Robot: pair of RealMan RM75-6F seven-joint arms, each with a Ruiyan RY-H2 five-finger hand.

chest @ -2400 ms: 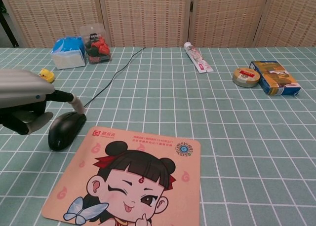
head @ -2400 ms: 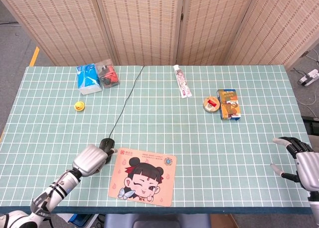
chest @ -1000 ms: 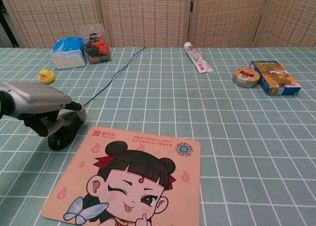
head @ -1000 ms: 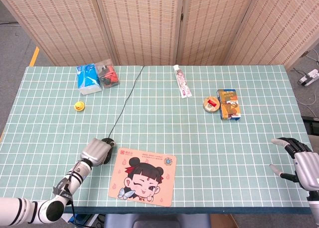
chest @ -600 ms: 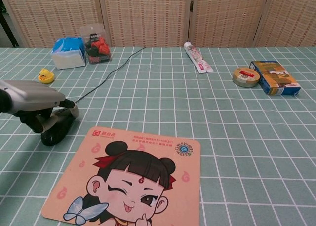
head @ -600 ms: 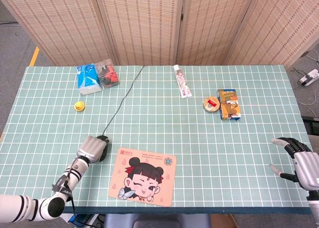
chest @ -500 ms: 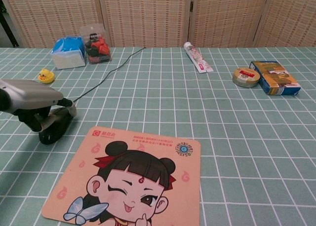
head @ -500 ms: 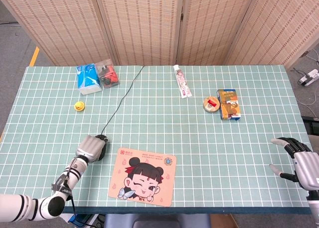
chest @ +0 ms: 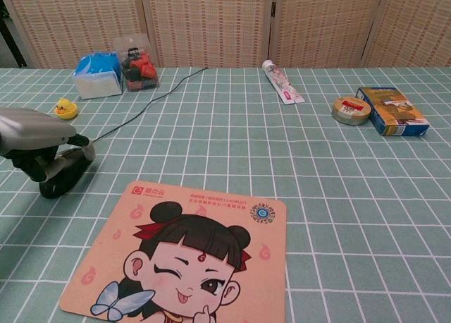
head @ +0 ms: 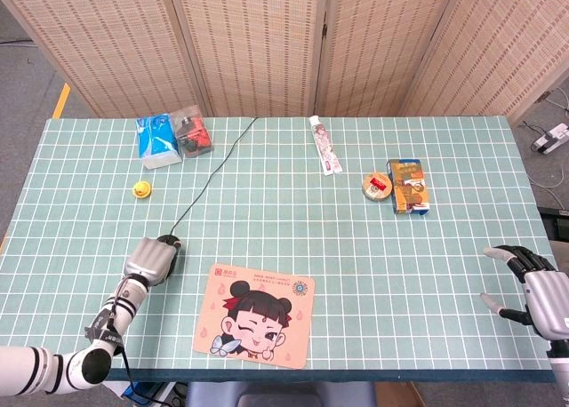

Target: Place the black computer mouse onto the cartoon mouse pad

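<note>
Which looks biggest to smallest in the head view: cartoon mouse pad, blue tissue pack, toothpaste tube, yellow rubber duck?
1. Cartoon mouse pad, clearly largest.
2. Blue tissue pack.
3. Toothpaste tube: longer but much thinner than the pack, so their order is unsure.
4. Yellow rubber duck, smallest.

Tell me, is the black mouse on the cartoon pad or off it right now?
Off it. The black mouse sits on the table left of the cartoon pad, under the left robot hand.
</note>
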